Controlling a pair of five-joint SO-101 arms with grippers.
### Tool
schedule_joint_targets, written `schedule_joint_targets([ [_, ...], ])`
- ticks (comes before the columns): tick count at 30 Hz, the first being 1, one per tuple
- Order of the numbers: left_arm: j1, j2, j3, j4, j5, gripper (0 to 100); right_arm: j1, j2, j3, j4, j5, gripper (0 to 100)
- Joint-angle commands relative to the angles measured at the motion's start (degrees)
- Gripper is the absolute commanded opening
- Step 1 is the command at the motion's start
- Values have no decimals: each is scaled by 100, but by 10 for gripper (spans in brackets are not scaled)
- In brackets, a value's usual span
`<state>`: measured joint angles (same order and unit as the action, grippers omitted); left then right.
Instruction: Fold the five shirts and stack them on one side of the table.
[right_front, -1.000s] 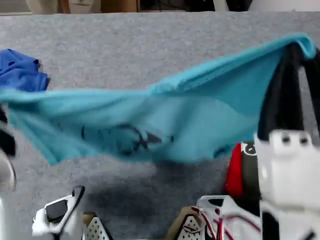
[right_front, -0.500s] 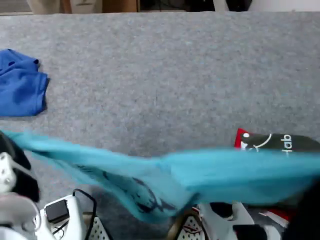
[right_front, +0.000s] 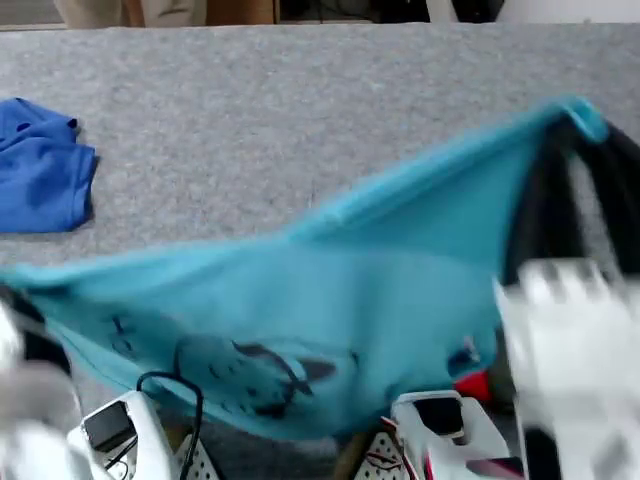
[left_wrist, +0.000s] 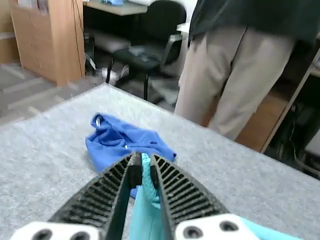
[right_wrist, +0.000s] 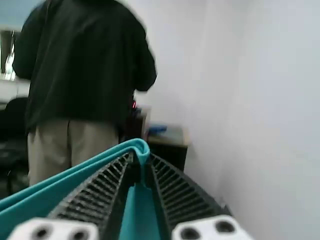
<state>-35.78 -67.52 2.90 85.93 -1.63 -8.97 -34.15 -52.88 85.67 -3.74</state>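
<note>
1. My left gripper (left_wrist: 142, 172) pinches one end of the teal shirt (right_front: 380, 290) tight.
2. My right gripper (right_wrist: 140, 167) pinches the other end tight.
3. The teal shirt hangs over the table (right_front: 300, 90), near the blue shirt (right_front: 40, 175).
4. A moment ago it hung a little higher. The end far from the blue shirt is up high.

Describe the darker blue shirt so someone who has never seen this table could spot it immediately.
Start with the grey table and go to its left edge in the high view. The darker blue shirt lies there in a crumpled heap. Unlike the lighter teal shirt, which hangs stretched above the table, it is deep royal blue and rests untouched.
</note>
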Motion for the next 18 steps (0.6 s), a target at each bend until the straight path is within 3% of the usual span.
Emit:
schedule_joint_targets([
  [1, -44, 391, 1371, -1433, -35, 19, -259, 154, 1508, -1152, -9, 4],
  [5, 26, 813, 2646, -3086, 0, 19, -268, 251, 3213, -2462, -9, 4],
  [11, 668, 1692, 4176, -5688, 0, 19, -268, 549, 5552, -4844, -9, 4],
  [18, 1275, 3415, 4624, -8475, 0, 19, -259, 1499, 6545, -6901, -18, 4],
])
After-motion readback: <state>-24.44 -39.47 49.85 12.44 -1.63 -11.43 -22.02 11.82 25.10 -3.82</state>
